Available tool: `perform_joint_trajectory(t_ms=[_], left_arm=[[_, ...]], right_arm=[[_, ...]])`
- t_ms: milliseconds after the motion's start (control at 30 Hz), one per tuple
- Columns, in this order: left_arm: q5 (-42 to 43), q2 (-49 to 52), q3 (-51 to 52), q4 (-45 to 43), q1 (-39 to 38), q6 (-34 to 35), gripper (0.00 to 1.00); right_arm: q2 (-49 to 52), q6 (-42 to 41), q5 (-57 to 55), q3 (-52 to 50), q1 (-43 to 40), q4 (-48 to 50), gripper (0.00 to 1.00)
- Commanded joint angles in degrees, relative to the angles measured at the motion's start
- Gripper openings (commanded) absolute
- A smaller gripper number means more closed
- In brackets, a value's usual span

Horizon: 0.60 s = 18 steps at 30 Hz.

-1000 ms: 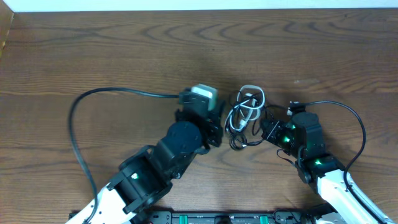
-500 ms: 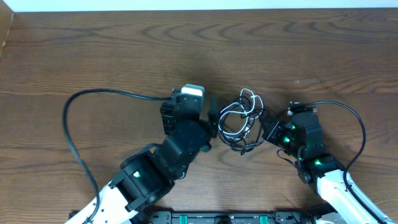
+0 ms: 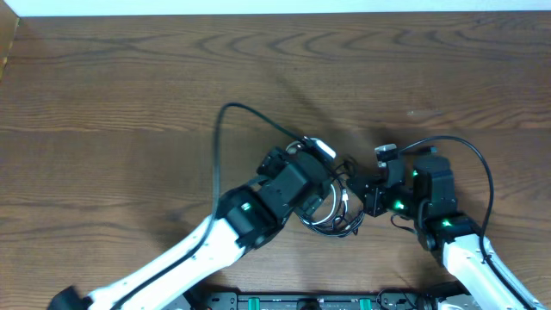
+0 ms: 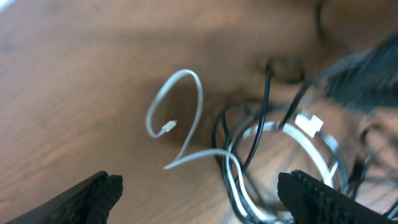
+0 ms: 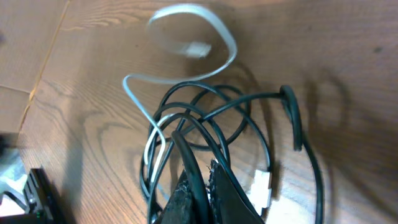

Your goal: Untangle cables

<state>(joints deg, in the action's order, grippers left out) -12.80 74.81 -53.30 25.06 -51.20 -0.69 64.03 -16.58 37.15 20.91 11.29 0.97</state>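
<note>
The cables (image 3: 331, 213) lie in a tangle of black loops and one white cord at the table's middle, between my two grippers. My left gripper (image 4: 199, 190) hangs open just over the tangle's left side, its fingers (image 4: 93, 196) wide apart with nothing between them. The white cable (image 4: 181, 109) curls out to the left of the black loops (image 4: 264, 140). My right gripper (image 5: 208, 180) is shut on a black cable strand at the tangle's right side (image 3: 368, 200). The white cable (image 5: 186, 43) arcs beyond the black loops (image 5: 211, 115), and a white plug (image 5: 262, 186) lies beside the fingers.
The left arm's thick black camera cord (image 3: 217, 146) arcs over the table left of centre. The right arm's camera cord (image 3: 480, 168) loops on the right. The wooden table's far edge (image 3: 275, 15) runs along the top.
My left gripper opened, pulled off to the left, then swung right over the tangle. The tangle shifted toward the near edge. My right gripper stayed shut on its strand.
</note>
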Motion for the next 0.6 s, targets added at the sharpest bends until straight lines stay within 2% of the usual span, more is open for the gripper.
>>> perform_joint_trajectory(t_ms=[0, 133, 233, 333, 567], left_arm=[[1.0, 4.4, -0.9, 1.4, 0.2, -2.3, 0.85], [4.2, 7.2, -0.9, 1.7, 0.2, -2.3, 0.84], [7.9, 8.4, -0.9, 1.4, 0.2, -2.3, 0.84], [7.9, 10.3, -0.9, 1.2, 0.2, -2.2, 0.85], [11.5, 16.5, -0.9, -6.5, 0.2, -0.1, 0.84]], right_arm=[[0.0, 4.3, 3.3, 0.0, -3.1, -0.1, 0.01], [0.0, 4.2, 3.4, 0.0, -7.0, -0.2, 0.01], [0.0, 4.2, 3.6, 0.0, -7.6, -0.6, 0.01], [0.0, 4.2, 3.6, 0.0, -7.5, -1.0, 0.01], [0.0, 4.2, 5.1, 0.0, -7.5, -3.6, 0.01]])
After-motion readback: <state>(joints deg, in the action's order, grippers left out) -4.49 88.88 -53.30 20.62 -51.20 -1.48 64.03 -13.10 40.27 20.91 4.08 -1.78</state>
